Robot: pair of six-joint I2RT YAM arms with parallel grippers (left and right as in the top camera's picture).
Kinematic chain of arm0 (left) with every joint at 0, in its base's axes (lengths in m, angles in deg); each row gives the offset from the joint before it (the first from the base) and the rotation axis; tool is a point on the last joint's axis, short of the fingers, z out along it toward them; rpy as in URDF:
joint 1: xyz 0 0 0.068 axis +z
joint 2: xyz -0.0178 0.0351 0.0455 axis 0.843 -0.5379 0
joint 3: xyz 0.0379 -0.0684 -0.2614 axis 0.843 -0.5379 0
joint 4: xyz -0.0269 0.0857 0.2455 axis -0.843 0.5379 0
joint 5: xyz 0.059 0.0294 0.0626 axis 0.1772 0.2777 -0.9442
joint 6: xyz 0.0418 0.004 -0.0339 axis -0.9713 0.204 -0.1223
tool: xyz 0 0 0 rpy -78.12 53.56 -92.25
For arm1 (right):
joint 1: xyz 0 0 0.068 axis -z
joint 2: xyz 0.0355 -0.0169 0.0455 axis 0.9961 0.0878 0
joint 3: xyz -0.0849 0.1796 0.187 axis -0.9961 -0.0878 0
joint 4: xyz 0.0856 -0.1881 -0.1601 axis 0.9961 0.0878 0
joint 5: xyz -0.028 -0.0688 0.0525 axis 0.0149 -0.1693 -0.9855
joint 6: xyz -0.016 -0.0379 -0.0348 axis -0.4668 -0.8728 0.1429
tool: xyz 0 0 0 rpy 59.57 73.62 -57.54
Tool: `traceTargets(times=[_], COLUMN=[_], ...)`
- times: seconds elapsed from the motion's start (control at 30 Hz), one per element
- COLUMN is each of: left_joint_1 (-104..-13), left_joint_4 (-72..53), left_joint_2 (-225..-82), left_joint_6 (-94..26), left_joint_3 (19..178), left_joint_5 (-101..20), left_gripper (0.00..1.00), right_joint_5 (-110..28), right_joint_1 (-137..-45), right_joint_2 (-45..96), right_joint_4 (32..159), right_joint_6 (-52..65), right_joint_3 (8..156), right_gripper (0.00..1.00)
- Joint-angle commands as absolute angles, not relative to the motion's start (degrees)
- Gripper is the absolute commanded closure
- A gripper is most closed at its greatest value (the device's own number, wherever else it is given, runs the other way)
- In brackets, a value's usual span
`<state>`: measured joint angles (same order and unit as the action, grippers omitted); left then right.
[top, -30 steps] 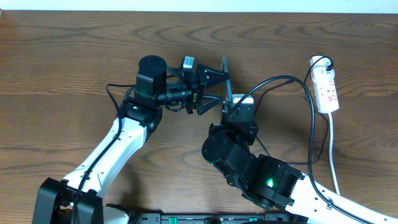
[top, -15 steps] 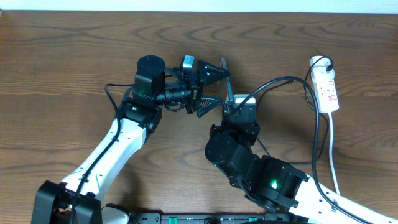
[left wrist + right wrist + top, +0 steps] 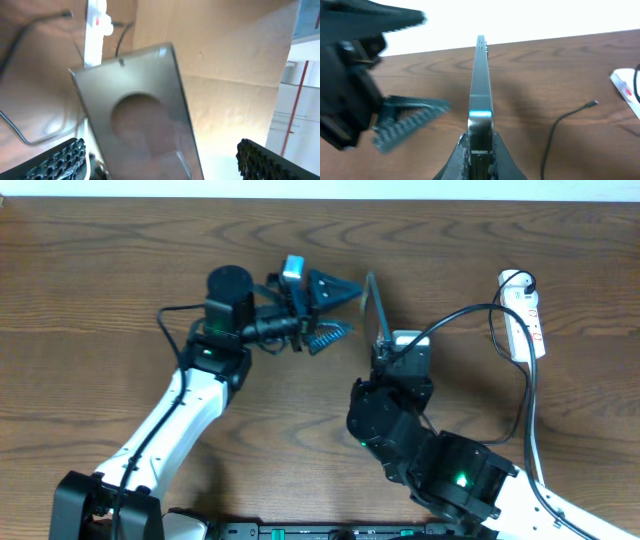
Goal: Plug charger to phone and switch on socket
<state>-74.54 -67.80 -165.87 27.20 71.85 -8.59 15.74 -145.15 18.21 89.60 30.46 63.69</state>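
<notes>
Though dark-grained, brown wooden table [image 3: 100,260]; beige panels [image 3: 235,50] beyond.

The phone [image 3: 479,85] is a flat grey slab turned up on its thin edge. The right gripper [image 3: 480,144] pinches it at one end. The charger [image 3: 591,104] is a thin black wire. Its small tip lies loose on the brown table [image 3: 120,270], not in the phone, between the phone and the socket. The socket [image 3: 526,315] is a short white strip with red marks. It lies flat near the table's right side.
</notes>
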Motion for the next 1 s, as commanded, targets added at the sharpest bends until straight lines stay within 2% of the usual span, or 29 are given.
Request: traceTargets(times=[0.0, 0.33, 0.5, 0.7, 0.97], left_joint_1=[-71.70, -64.68, -60.62, -54.85, -53.25], left_joint_4=[-68.15, -67.78, -63.30, -52.17, -43.91], left_joint_2=[-165.23, -165.23, -165.23, -165.15, -161.74], left_joint_6=[21.30, 13.56, 9.47, 0.77, -5.81], left_joint_3=[72.09, 72.11, 72.11, 72.11, 72.11], left_joint_5=[-8.90, -8.88, -8.88, -10.80, -19.70], left_gripper=[0.02, 0.02, 0.02, 0.02, 0.02], right_joint_5=[15.30, -1.29, -11.10, -22.16, -42.81], right_joint_1=[-142.92, -134.70, -130.22, -122.68, -110.61], right_joint_2=[14.95, 10.62, 10.73, 10.78, 14.64], right_joint_4=[92.29, 98.98, 98.28, 92.86, 75.83], right_joint_6=[36.21, 49.22, 50.88, 50.40, 47.60], right_joint_3=[64.59, 64.57, 64.50, 63.63, 60.04], right_gripper=[0.99, 0.99, 0.99, 0.99, 0.99])
